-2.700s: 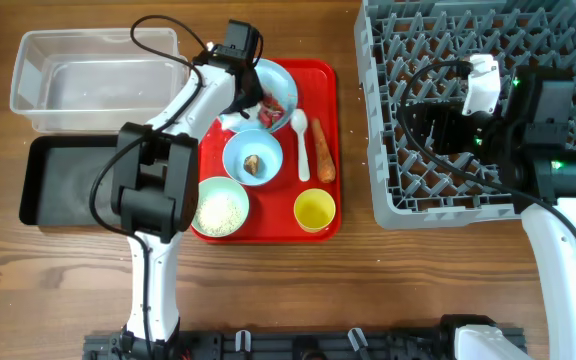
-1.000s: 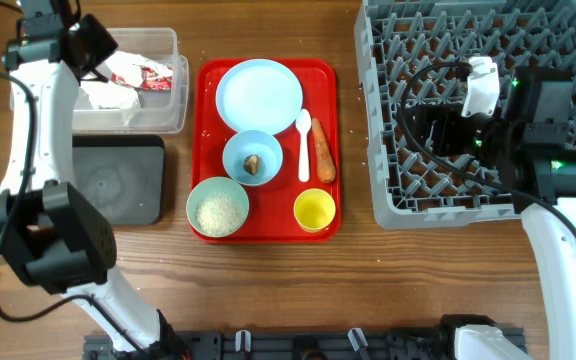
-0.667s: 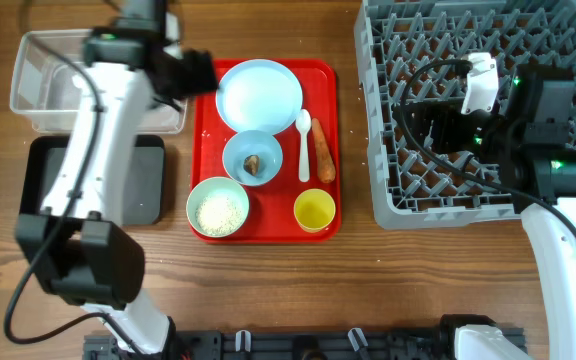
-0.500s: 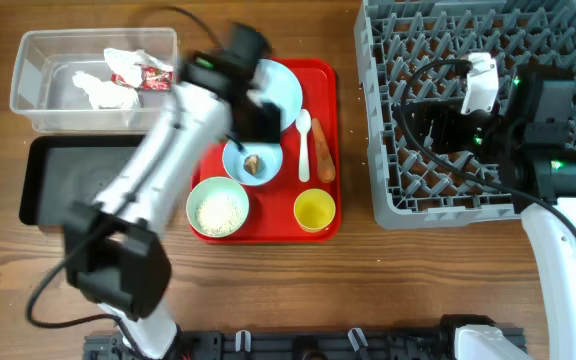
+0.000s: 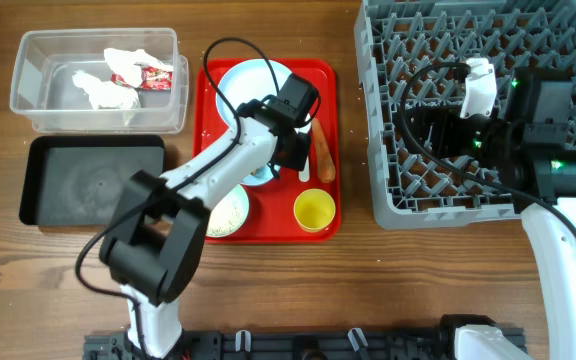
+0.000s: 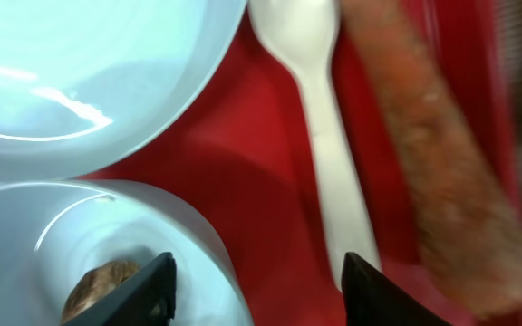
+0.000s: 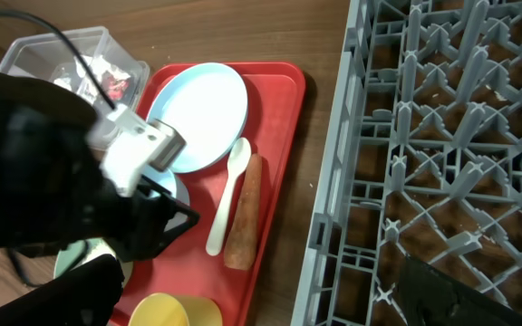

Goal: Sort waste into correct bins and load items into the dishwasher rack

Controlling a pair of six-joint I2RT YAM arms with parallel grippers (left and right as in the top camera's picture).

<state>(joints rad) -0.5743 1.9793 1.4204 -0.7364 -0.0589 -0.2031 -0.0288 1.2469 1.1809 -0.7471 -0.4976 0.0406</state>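
Note:
My left gripper point(image 5: 293, 152) hangs open low over the red tray point(image 5: 273, 222). Its jaws straddle the rim of a pale blue-green bowl point(image 6: 53, 235) holding a brown food scrap point(image 6: 102, 281); the handle of the white spoon point(image 6: 324, 136) lies under the right finger. The orange carrot point(image 6: 433, 154) lies right of the spoon and the pale blue plate point(image 6: 89, 72) lies above. The clear tub point(image 5: 28, 80) holds white tissues point(image 5: 103, 90) and a red wrapper point(image 5: 143, 78). A rice bowl point(image 5: 230, 215) and yellow cup point(image 5: 315, 210) sit at the tray's front. My right gripper point(image 7: 270, 299) stays open over the grey rack point(image 5: 478, 190).
The black tray point(image 5: 93, 180) lies in front of the clear tub at the left. The left arm crosses the rice bowl and part of the plate. Bare wooden table point(image 5: 353, 150) separates the red tray from the rack.
The left arm carried the tissues and wrapper from the plate to the clear tub, left them there, and swung back right over the red tray. The right arm has not moved.

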